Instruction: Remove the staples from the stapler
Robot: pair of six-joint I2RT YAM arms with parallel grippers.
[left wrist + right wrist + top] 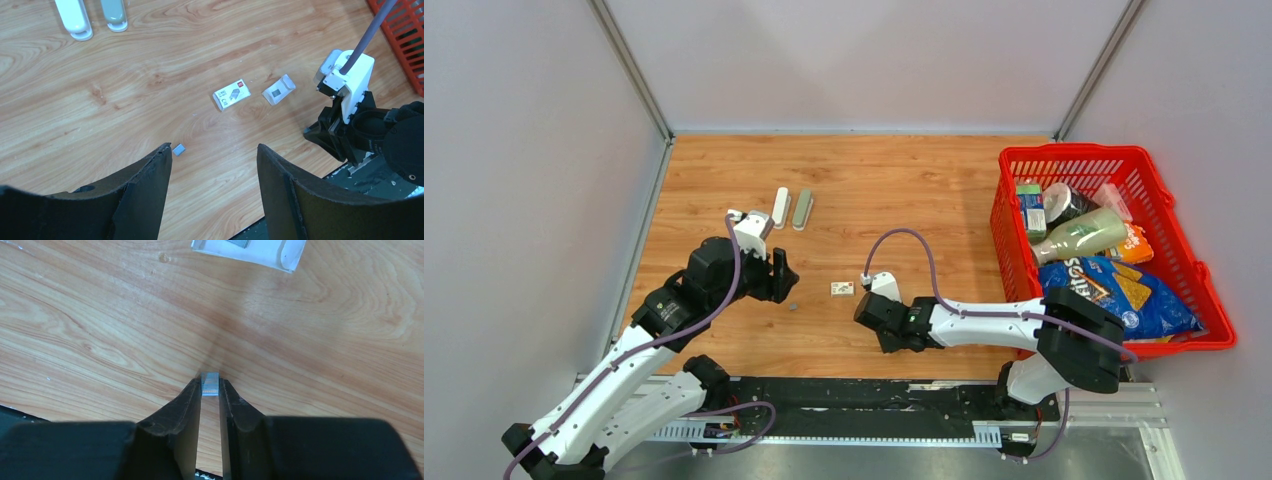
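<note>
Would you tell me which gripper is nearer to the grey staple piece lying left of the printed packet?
Left. The left gripper hangs right beside the staple piece; the right gripper sits farther right, past the packet.

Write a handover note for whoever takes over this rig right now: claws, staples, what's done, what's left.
Right claw: down at the table, shut on a small staple strip, not lifted.
Left claw: open, empty, hovering; a second staple bit lies close by.
White bar and grey-green bar lie side by side, far left; printed packet and second packet mid-table.
Done: two staple pieces are out.
Left: probably lift the strip away; staples inside the bars cannot be seen.
</note>
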